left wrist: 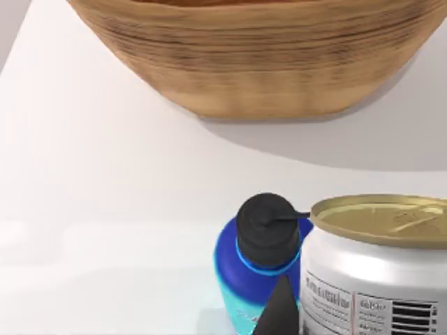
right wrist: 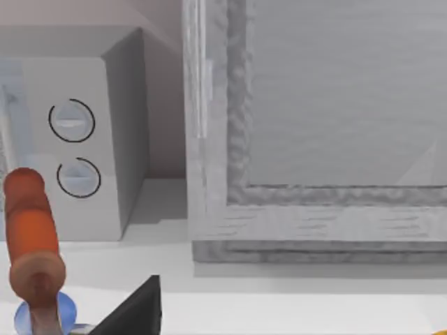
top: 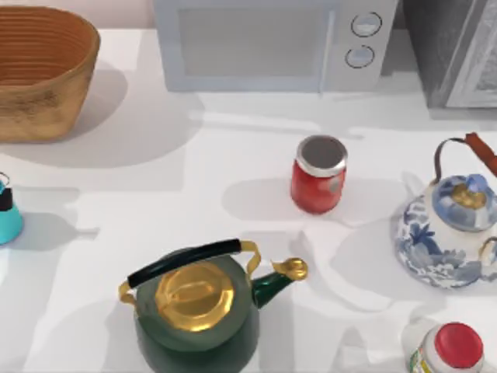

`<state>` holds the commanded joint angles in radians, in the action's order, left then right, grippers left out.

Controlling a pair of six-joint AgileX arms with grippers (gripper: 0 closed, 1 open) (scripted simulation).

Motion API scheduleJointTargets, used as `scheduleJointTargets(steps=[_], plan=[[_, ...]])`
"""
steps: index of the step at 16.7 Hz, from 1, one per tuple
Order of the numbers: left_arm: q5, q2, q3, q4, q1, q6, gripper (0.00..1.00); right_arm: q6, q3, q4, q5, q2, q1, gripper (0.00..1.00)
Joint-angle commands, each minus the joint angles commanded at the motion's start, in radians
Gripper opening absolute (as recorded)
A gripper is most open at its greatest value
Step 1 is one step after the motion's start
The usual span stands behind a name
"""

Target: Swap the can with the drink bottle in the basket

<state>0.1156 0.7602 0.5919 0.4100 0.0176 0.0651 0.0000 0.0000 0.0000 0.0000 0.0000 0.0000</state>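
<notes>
Overhead, I'm seeing a red jar standing right of centre on the table (top: 194,163), well apart from the basket (top: 43,74) in the upper left corner. From my left wrist, the basket (left wrist: 258,63) is spanning the upper frame, a blue bottle (left wrist: 258,269) sitting below it. From my right wrist, a microwave (right wrist: 77,146) is sitting at left. I cannot tell how either claw stands.
</notes>
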Motion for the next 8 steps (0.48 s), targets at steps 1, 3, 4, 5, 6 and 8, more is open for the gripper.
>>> scheduleJointTargets(steps=[1, 3, 4, 5, 6, 8], plan=[[-0.009, -0.113, -0.097, -0.047, 0.0, -0.008, 0.0, 0.0, 0.0, 0.0, 0.0, 0.0, 0.0, 1.0], [-0.03, -0.319, -0.268, -0.142, -0.003, -0.024, 0.0, 0.0, 0.0, 0.0, 0.0, 0.0, 0.0, 1.0], [-0.043, -0.41, -0.34, -0.188, -0.005, -0.031, 0.0, 0.0, 0.0, 0.0, 0.0, 0.0, 0.0, 1.0], [-0.055, -0.491, -0.403, -0.232, -0.007, -0.038, 0.0, 0.0, 0.0, 0.0, 0.0, 0.0, 0.0, 1.0], [-0.068, -0.561, -0.457, -0.274, -0.009, -0.045, 0.0, 0.0, 0.0, 0.0, 0.0, 0.0, 0.0, 1.0], [-0.091, -0.67, -0.535, -0.345, -0.013, -0.056, 0.0, 0.0, 0.0, 0.0, 0.0, 0.0, 0.0, 1.0]])
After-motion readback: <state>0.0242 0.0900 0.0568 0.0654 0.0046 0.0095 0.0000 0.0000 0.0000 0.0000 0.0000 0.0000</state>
